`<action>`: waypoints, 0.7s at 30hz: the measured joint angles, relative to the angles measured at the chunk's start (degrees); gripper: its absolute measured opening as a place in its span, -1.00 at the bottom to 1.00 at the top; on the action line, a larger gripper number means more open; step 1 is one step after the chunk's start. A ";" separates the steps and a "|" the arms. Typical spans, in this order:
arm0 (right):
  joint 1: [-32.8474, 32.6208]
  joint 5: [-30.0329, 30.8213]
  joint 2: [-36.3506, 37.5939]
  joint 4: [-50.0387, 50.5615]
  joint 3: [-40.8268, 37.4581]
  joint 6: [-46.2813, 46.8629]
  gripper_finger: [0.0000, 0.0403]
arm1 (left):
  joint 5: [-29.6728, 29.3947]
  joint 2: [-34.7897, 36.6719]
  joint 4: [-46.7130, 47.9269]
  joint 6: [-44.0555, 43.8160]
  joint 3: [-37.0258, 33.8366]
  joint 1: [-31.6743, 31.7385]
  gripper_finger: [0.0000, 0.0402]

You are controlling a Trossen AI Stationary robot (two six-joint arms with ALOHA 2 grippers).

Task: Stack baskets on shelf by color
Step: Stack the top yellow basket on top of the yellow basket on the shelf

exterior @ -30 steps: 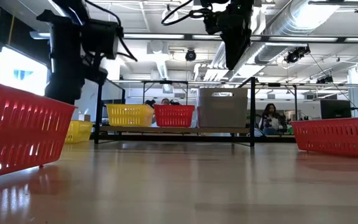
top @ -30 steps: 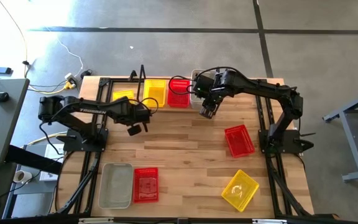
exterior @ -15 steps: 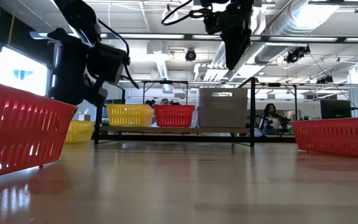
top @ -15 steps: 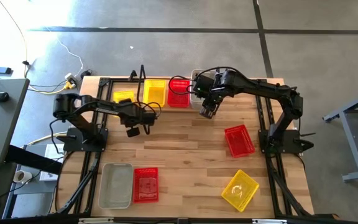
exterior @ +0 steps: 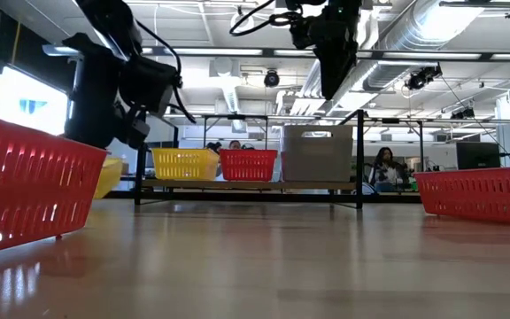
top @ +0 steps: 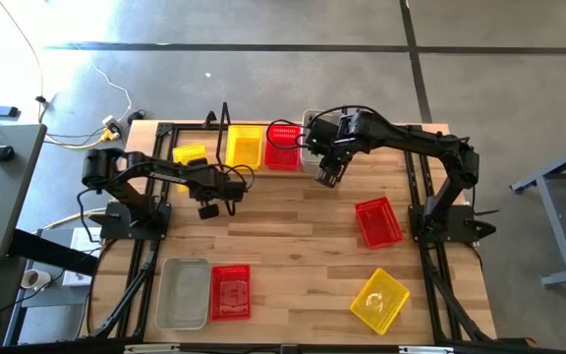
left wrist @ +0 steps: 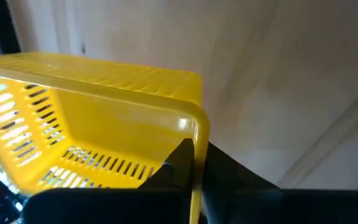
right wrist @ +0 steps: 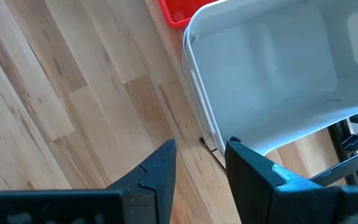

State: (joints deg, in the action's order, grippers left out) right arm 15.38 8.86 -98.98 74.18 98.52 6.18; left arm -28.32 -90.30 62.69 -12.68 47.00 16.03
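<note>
Here the left gripper [left wrist: 188, 177] has its dark fingers pinched on the rim of a small yellow plastic mesh basket [left wrist: 92, 118], held tilted just in front of the low black wire shelf [top: 219, 126], beside the shelf's yellow basket [top: 245, 146]. It looks light, stiff and slightly springy, so the thin rim is probably the best hold, though it may swing. The right gripper [right wrist: 197, 158], fingers parted and empty, hovers by the translucent grey-white basket [right wrist: 272, 68]. No legible writing shows
</note>
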 joint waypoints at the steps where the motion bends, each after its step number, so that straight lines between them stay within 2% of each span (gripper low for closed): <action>1: 0.00 0.00 0.00 -0.08 0.00 0.08 -0.38 | 0.46 0.34 0.58 -0.52 0.02 -0.08 -0.95; 9: -0.04 0.11 0.00 -0.16 0.00 3.47 -0.38 | 3.95 7.22 4.64 -4.22 0.09 -1.61 -0.98; 21: -0.04 2.15 0.02 -0.55 0.00 9.92 -0.38 | 6.47 25.19 10.85 -8.38 0.11 -1.95 -0.99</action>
State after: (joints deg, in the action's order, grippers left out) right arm 15.33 11.01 -98.96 73.63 98.52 16.10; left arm -21.85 -65.11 73.54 -21.06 47.11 14.09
